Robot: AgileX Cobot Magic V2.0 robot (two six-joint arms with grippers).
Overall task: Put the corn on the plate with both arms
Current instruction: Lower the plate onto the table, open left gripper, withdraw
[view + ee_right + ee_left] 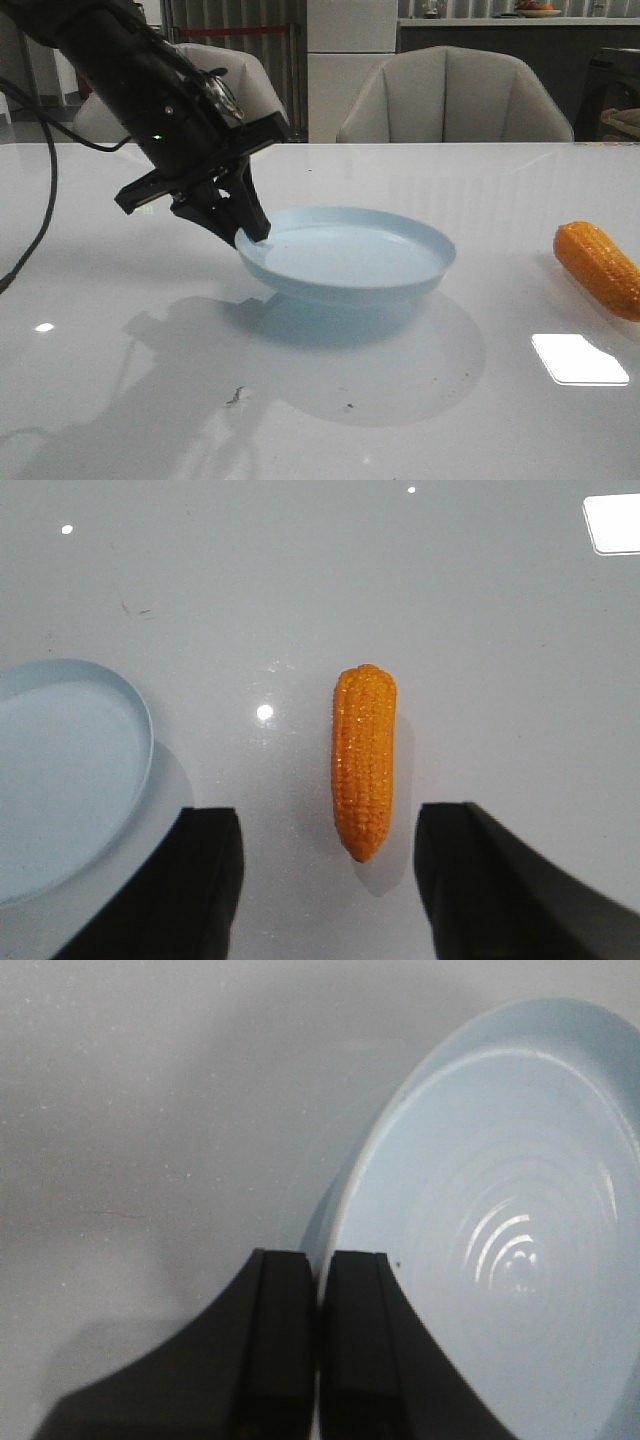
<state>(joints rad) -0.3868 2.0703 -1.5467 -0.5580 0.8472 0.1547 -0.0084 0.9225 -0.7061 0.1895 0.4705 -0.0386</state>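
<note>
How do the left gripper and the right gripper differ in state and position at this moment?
The left gripper is shut on the rim of the plate, while the right gripper is open and holds nothing. The left gripper tilts the plate, with its near side raised off the table; the right gripper hangs above the corn, which lies flat between its fingers, untouched. Both have black fingers.

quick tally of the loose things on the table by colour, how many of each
orange: 1, the corn
pale blue: 1, the plate, its rim pinched by the left gripper
total: 2
</note>
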